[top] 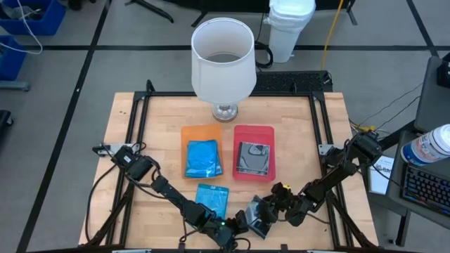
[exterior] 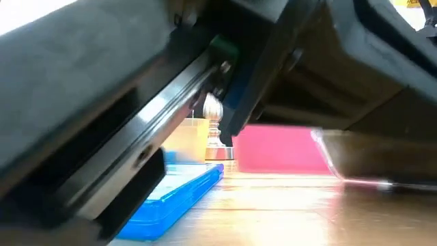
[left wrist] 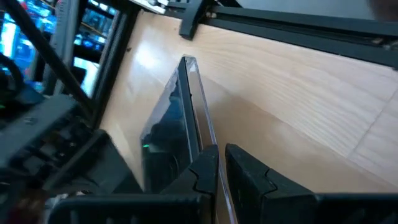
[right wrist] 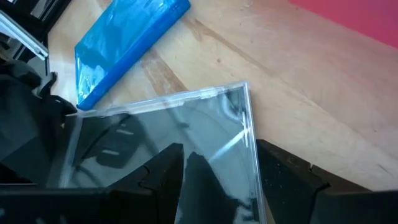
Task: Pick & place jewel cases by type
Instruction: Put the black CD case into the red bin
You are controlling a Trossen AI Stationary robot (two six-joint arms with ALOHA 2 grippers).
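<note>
Both grippers meet at the table's near edge over one clear case (right wrist: 174,130), apparently passing it between arms so it can join its like in the red tray (top: 271,130). The left gripper (left wrist: 221,165) pinches the case's edge with narrow jaws, holding it on edge. The right gripper (right wrist: 217,180) straddles the case's flat face, fingers wide. A blue case (top: 212,199) lies loose beside them; another sits in the orange tray (top: 188,133)

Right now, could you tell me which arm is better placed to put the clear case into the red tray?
Probably right: its claw spans the clear case, nearer the red tray.
</note>
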